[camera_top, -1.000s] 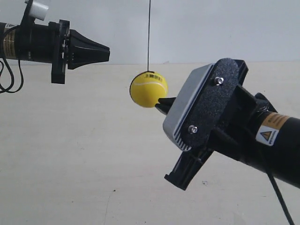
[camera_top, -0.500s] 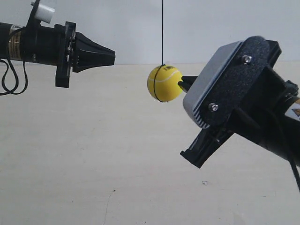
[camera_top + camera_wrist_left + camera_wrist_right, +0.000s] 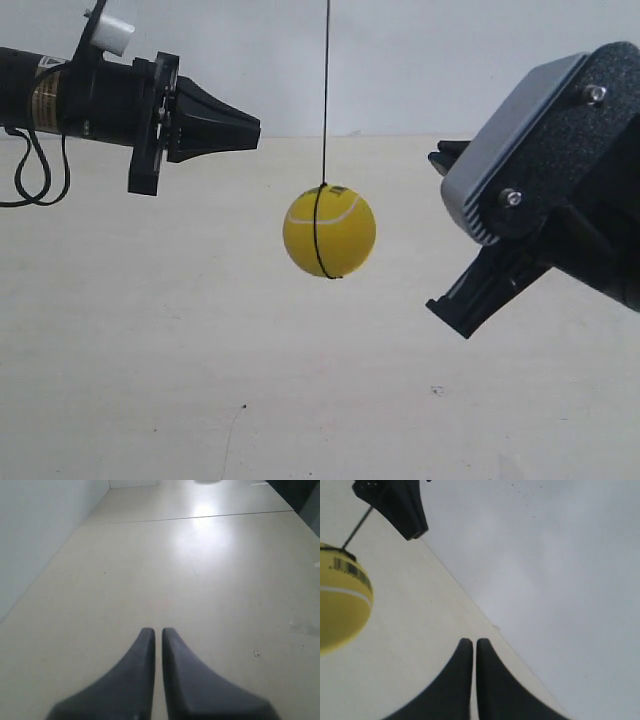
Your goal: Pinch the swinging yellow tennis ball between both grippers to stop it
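The yellow tennis ball (image 3: pixel 330 232) hangs on its thin dark string (image 3: pixel 327 90) between the two arms and touches neither. The black tapered gripper (image 3: pixel 255 128) of the arm at the exterior view's left, with the white cylinder, points at a spot above and left of the ball. The gripper (image 3: pixel 437 158) with the grey box, at the exterior view's right, sits above and right of the ball. In the left wrist view my left gripper (image 3: pixel 158 630) is shut over bare table, with no ball in sight. My right gripper (image 3: pixel 471 641) is shut, and the ball (image 3: pixel 340 600) lies well off to its side.
A beige table (image 3: pixel 200 380) lies below, with a pale wall behind it. A black cable (image 3: pixel 30 170) loops under the arm at the exterior view's left. The other arm's black end piece (image 3: pixel 395 502) shows in the right wrist view, beyond the ball.
The ball, which rested against the grey-box gripper's tip, has swung left and lower, away from it. That arm rose and drew right. The other arm edged right.
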You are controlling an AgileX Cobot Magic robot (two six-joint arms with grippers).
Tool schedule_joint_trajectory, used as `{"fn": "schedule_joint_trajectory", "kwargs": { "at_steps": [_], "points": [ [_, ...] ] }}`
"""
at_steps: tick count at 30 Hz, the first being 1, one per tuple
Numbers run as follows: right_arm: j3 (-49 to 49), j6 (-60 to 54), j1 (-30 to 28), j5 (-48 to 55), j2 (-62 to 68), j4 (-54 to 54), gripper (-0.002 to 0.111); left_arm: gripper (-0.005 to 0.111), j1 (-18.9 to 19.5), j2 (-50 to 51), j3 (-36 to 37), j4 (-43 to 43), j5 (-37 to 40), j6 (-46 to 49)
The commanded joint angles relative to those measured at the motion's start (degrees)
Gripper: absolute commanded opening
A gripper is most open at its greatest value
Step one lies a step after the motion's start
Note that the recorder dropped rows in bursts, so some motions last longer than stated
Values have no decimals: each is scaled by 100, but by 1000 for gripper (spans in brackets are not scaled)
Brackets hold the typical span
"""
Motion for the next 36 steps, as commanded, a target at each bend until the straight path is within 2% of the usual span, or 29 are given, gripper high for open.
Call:
{"fn": "schedule_joint_trajectory", "kwargs": {
  "at_steps": [1,5,7,12,16,20,25,34,36],
  "points": [
    [-15,52,-549,199,-56,59,0,5,-30,-21,-29,35,-30,-62],
    [-15,918,-1345,1001,-56,-765,0,5,-30,-21,-29,49,-30,-78],
    [-15,1922,-1654,1202,-56,-1912,0,5,-30,-21,-29,49,-30,-87],
    [-28,5296,-2135,1103,-56,-5243,0,5,-30,-21,-29,49,-30,-132],
    [-28,6981,-2422,1004,-44,-6941,0,5,-30,-21,-29,49,-30,-179],
    [-28,7783,-2821,740,256,-7691,0,5,-30,-21,-29,49,-30,-193],
    [-28,8093,-3079,194,978,-7850,0,5,-30,-21,-29,49,-30,-276],
    [-28,10823,-3079,39,1121,-10627,0,5,-57,-21,-6,238,-30,-671],
    [-28,11148,-3079,-102,1121,-10972,0,5,-57,-21,22,238,-30,-698]
  ]
}}
